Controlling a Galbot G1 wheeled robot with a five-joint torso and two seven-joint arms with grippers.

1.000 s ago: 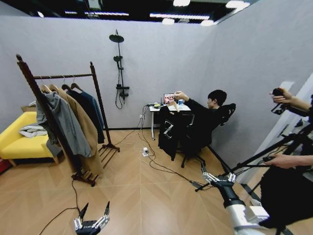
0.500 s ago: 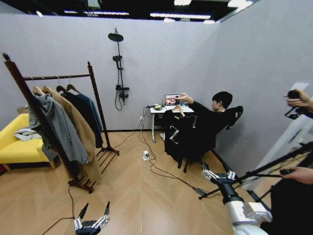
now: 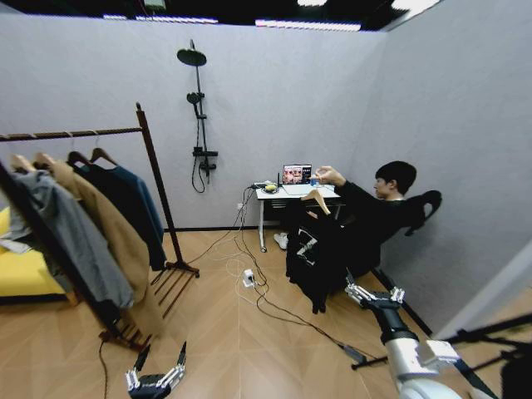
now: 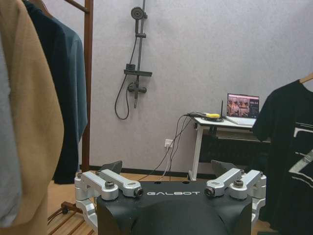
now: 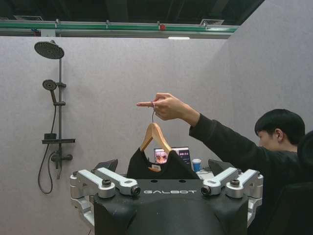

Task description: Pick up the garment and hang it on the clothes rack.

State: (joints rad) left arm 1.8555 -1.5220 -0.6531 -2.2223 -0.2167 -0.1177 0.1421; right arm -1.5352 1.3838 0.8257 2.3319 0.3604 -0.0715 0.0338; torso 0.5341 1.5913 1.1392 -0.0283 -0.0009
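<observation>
The garment [image 3: 314,253], a black T-shirt with white print, hangs on a light wooden hanger [image 3: 317,199] that a seated person's hand [image 5: 166,105] holds up by the hook in front of the desk. It also appears as the garment [image 4: 288,156] and the garment [image 5: 156,169]. The clothes rack [image 3: 155,187] stands at the left, its rail [image 3: 71,133] carrying several coats. My left gripper [image 3: 161,356] is low at the bottom edge, open and holding nothing. My right gripper [image 3: 374,291] is open just below and right of the T-shirt, apart from it.
Grey, tan, black and teal coats fill the rack [image 4: 88,73]. A yellow sofa [image 3: 25,278] sits behind it. A desk [image 3: 295,193] with a laptop, cables and a power strip [image 3: 247,278] on the floor, a wall shower [image 3: 198,108], and tripod legs [image 3: 490,332] at the right.
The camera has moved forward: rack and coats have slid left and grown, the seated person and T-shirt sit nearer and further right. Both grippers hold the same open pose.
</observation>
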